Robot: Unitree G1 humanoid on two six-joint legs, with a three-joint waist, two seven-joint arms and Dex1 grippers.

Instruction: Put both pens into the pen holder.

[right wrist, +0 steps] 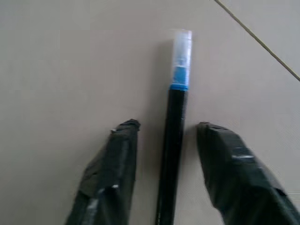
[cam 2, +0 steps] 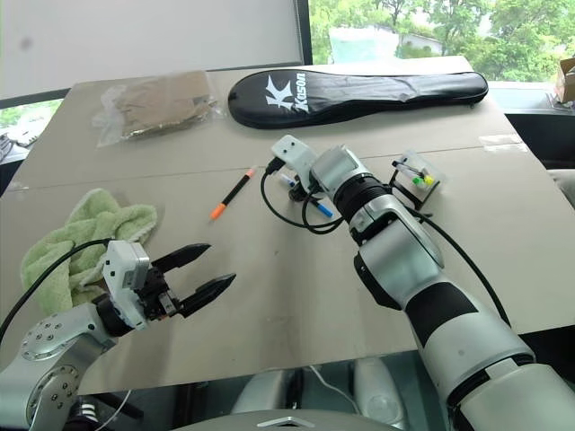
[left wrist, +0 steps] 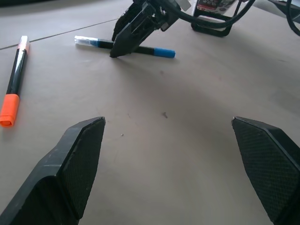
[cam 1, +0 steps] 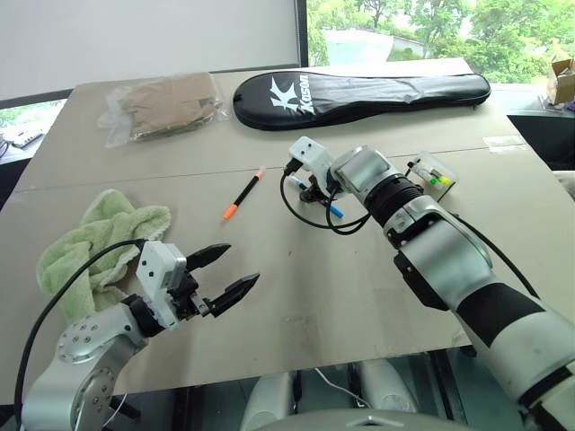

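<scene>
Right gripper [right wrist: 166,154] straddles the blue pen [left wrist: 125,46] beside the pen holder [cam 1: 431,176], fingers narrowed but not clamped — the barrel could roll free; left gripper [cam 1: 220,274] gapes empty.

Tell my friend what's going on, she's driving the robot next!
Left gripper: open, holding nothing, hovering low over the table near the green towel.
Right gripper: fingers either side of the blue pen, which lies on the table; a small gap shows, so not clamped.
Orange pen: lying on the table, untouched.
Pen holder: beside the right arm.
Done: neither pen is in.
Left: grip the blue pen, drop it in, then the orange one.
</scene>
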